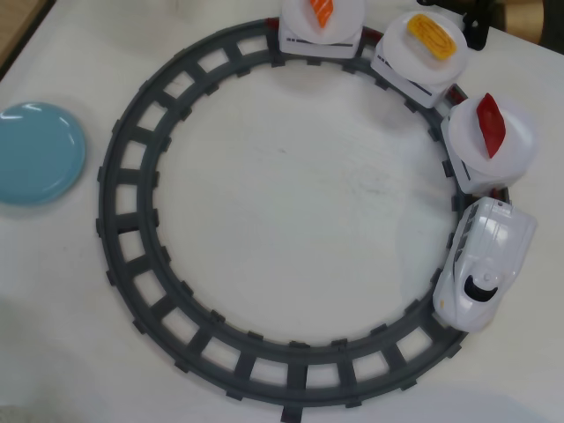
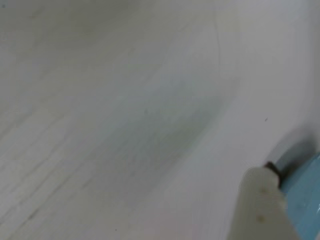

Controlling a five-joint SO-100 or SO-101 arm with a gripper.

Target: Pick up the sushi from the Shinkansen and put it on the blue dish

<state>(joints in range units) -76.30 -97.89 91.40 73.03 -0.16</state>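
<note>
1. In the overhead view you see the blue dish (image 1: 37,152) at the far left of the white desk (image 1: 291,203), cut off by the left edge and lying outside the grey circular track (image 1: 119,264).
2. Along the top of the track, moving right, you have an orange white-striped piece (image 1: 322,11) on a white plate cropped by the top edge, then a yellow rectangular piece (image 1: 435,37) on the next white plate.
3. Further right, the sushi (image 1: 491,123) lies flat on the round white plate (image 1: 515,145) of the car just behind the engine. Its long axis runs nearly top to bottom in this view, tilted slightly, with one pointed end toward the upper left and the other toward the lower right.
4. The Shinkansen (image 1: 485,260) sits on the right side of the track, its black windshield and nose pointing toward the bottom of the view.
5. A dark object at the top right corner is too cropped for you to identify.
6. The wrist view is blurred. You see mostly bare desk, with one pale fingertip (image 2: 260,205) at the lower right and a sliver of the blue dish (image 2: 307,200) just beside it.
7. Only that single tip of the pincer shows, so you cannot tell how wide it is spread, and whether it touches the dish is unclear.
</note>
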